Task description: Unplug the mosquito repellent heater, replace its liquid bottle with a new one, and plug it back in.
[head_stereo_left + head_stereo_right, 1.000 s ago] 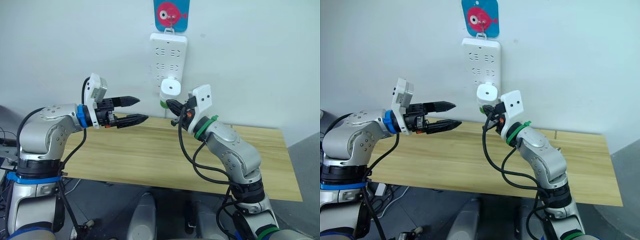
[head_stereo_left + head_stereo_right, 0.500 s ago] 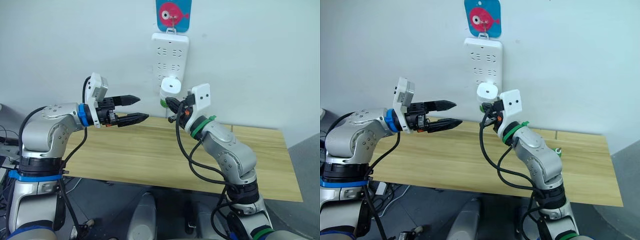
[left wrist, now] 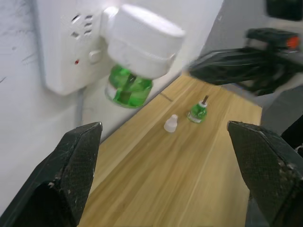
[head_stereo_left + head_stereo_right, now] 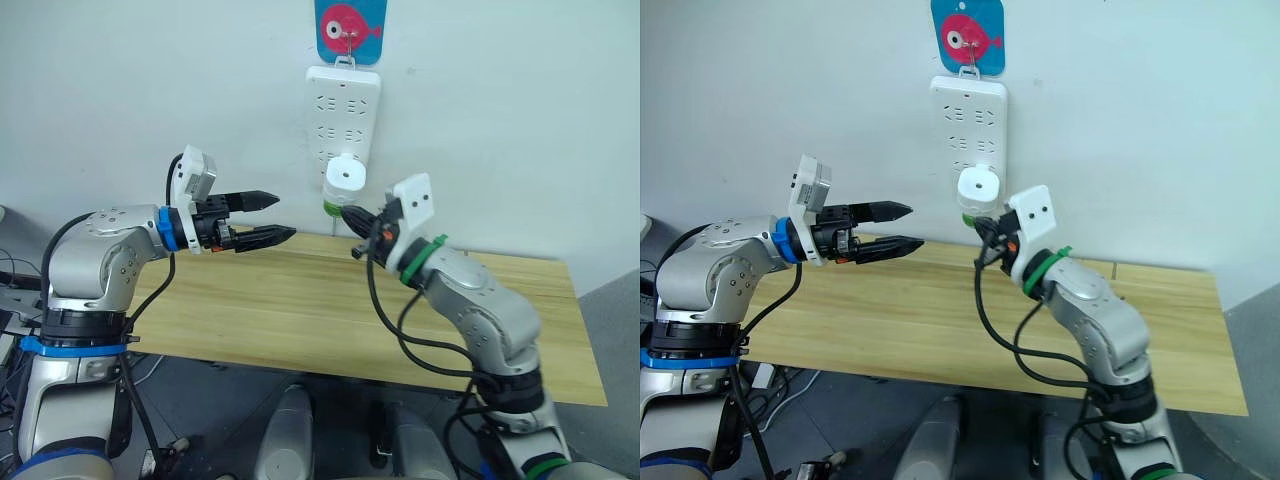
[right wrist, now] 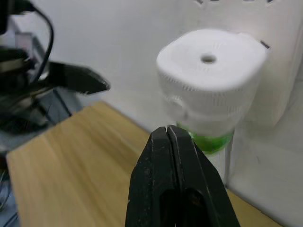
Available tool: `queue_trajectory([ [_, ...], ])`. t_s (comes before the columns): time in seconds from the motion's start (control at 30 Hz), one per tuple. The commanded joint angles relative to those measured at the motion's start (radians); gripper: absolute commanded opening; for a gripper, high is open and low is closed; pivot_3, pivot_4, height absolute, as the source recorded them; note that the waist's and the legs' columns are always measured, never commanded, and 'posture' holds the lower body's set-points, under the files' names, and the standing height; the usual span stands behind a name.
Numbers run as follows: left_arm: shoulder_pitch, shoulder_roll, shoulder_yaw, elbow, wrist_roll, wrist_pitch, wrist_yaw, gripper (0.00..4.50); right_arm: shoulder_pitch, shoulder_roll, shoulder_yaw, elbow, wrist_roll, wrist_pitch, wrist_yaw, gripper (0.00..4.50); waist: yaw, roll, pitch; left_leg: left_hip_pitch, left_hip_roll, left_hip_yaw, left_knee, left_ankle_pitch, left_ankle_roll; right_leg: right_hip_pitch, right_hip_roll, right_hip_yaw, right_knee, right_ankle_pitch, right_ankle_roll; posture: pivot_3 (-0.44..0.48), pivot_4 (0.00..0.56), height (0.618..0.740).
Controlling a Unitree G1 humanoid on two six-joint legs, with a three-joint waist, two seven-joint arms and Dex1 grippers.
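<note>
Right wrist view showed the right gripper (image 5: pixel 169 137) with its jaws pressed together, empty, just short of the mosquito repellent heater (image 5: pixel 211 82). That single heater sat plugged into the lowest sockets of the white power strip (image 4: pixel 341 105) on the wall, its long axis vertical, vent hole facing up and a green bottle (image 3: pixel 128 89) hanging down from its underside. The right arm reached up from the near side of the tabletop (image 4: pixel 300 300), elbow bent, forearm angled toward the wall, the closed tips level with the bottle's side and slightly apart from it. The left gripper (image 4: pixel 275 217) had its jaws released and spread wide, holding nothing, pointed horizontally toward the heater from well to its left, the left forearm held level above the tabletop. Left wrist view showed two small items on the wood beyond the heater: one capless green bottle (image 3: pixel 197 110) standing upright, and one white pointed cap (image 3: pixel 171 124) just beside it.
</note>
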Motion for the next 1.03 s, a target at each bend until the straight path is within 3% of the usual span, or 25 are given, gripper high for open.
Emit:
queue_trajectory([
  [0.03, -0.016, 0.035, 0.018, 0.012, 0.021, -0.036, -0.019, 4.5, 0.009, -0.078, -0.05, -0.118, 0.095, 0.034, 0.092, 0.02, 0.0, 0.0, 0.0, 0.0, 0.0, 0.0, -0.001, 0.0, 0.0, 0.0, 0.0, 0.0, 0.0, 0.0, 0.0, 0.345, 0.228, 0.74],
  [0.1, -0.01, 0.06, 0.024, 0.042, 0.054, -0.062, -0.012, 4.5, 0.014, -0.149, -0.127, -0.137, 0.145, 0.057, 0.125, 0.02, 0.0, 0.0, 0.0, 0.0, 0.001, 0.0, -0.001, 0.0, 0.0, -0.001, 0.001, 0.0, 0.0, 0.0, 0.0, 0.352, 0.225, 0.74],
  [0.2, -0.009, 0.11, 0.041, 0.102, 0.112, -0.11, 0.005, 4.5, 0.034, -0.308, -0.251, -0.12, 0.171, 0.053, 0.2, 0.61, 0.001, 0.0, 0.0, 0.0, 0.001, 0.0, -0.001, 0.0, 0.0, -0.001, 0.001, 0.0, 0.001, 0.0, 0.0, 0.363, 0.222, 0.74],
  [0.4, -0.039, 0.19, 0.036, 0.237, 0.194, -0.215, -0.008, 4.5, 0.158, -0.553, -0.451, 0.005, 0.133, -0.07, 0.338, 2.74, 0.018, 0.0, 0.0, 0.0, 0.0, 0.002, -0.001, 0.0, 0.0, -0.001, 0.0, 0.001, -0.001, 0.0, 0.0, 0.395, 0.211, 0.74],
  [0.57, -0.072, 0.203, 0.04, 0.342, 0.234, -0.292, -0.012, 4.5, 0.245, -0.652, -0.564, 0.108, 0.109, -0.157, 0.409, 4.47, 0.032, 0.0, 0.0, 0.0, 0.0, 0.003, -0.001, 0.0, 0.0, -0.001, 0.0, 0.001, 0.0, 0.0, 0.0, 0.39, 0.199, 0.74],
  [0.83, -0.09, 0.193, 0.045, 0.434, 0.271, -0.374, -0.017, 4.5, 0.314, -0.683, -0.677, 0.242, 0.095, -0.228, 0.439, 4.47, 0.043, 0.0, 0.0, 0.0, 0.0, 0.003, 0.002, 0.0, 0.0, 0.0, 0.0, 0.002, 0.001, 0.001, 0.001, 0.394, 0.185, 0.74],
  [1.03, -0.106, 0.176, 0.037, 0.46, 0.278, -0.388, -0.02, 4.5, 0.321, -0.672, -0.667, 0.261, 0.065, -0.27, 0.407, 4.47, 0.054, 0.0, -0.001, 0.0, 0.0, 0.004, 0.003, 0.0, 0.0, 0.0, 0.0, 0.002, 0.001, 0.001, 0.001, 0.39, 0.175, 0.74],
])
